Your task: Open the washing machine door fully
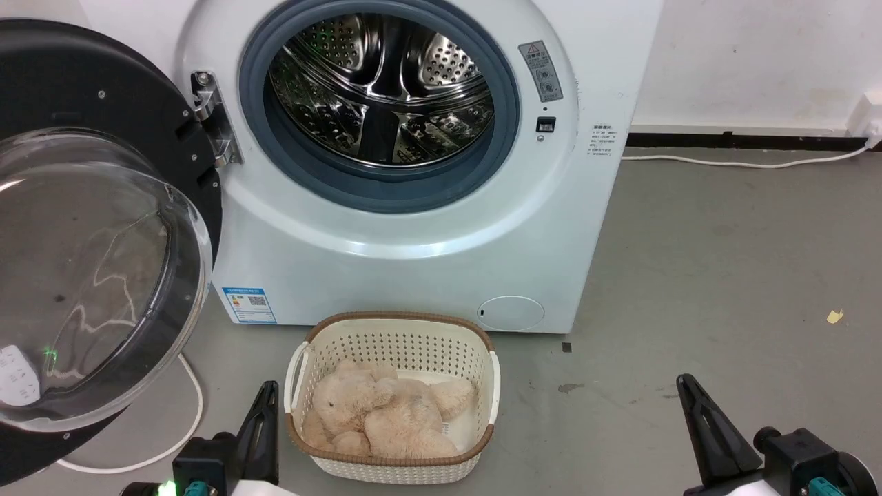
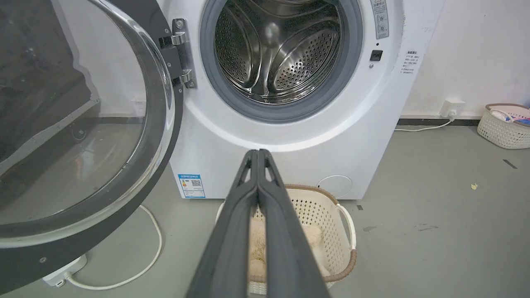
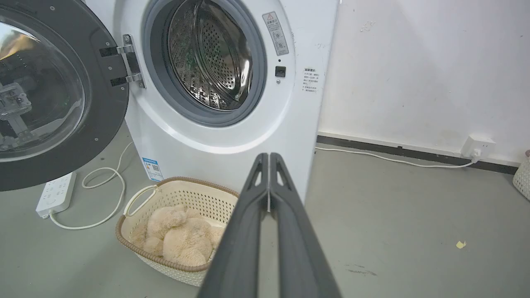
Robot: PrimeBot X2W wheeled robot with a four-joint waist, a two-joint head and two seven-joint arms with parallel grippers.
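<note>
The washing machine door (image 1: 89,275), a glossy black ring around a bulging clear glass bowl, stands swung wide open to the left on its metal hinge (image 1: 212,117). It also shows as the door (image 2: 78,132) in the left wrist view and the door (image 3: 54,95) in the right wrist view. The steel drum (image 1: 382,86) lies exposed behind a grey rubber ring. My left gripper (image 1: 265,389) is low at the bottom left, shut, holding nothing. My right gripper (image 1: 683,381) is low at the bottom right, shut and empty too. Both are well away from the door.
A cream basket (image 1: 482,386) holding a beige plush toy (image 1: 386,410) sits on the floor before the machine. A white power strip (image 3: 56,194) and cable (image 1: 186,406) lie under the door. Another basket (image 2: 505,124) stands by the right wall. A wall socket (image 3: 478,147) feeds a cord.
</note>
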